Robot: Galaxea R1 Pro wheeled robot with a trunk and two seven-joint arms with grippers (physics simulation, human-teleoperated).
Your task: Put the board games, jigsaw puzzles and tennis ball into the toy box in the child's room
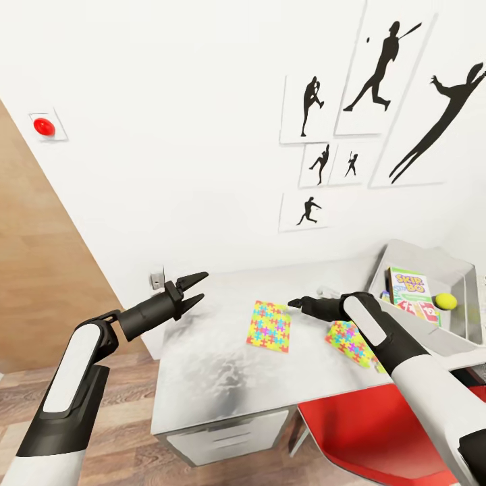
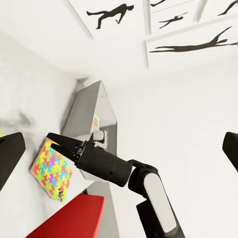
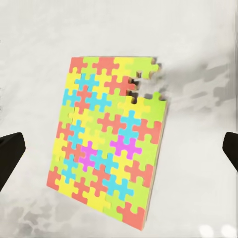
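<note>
while open, right gripper overhangs puzzle.

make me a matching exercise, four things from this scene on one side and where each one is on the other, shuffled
Things:
1. tennis ball
2. jigsaw puzzle
3. red button
4. red chair

Places:
A. flat on the table, out in the open
B. on the wall, upper left of the head view
C. in the toy box, beside the Skip-Bo box
D. by the table's near edge, under the right arm

Pairs: 1-C, 2-A, 3-B, 4-D
</note>
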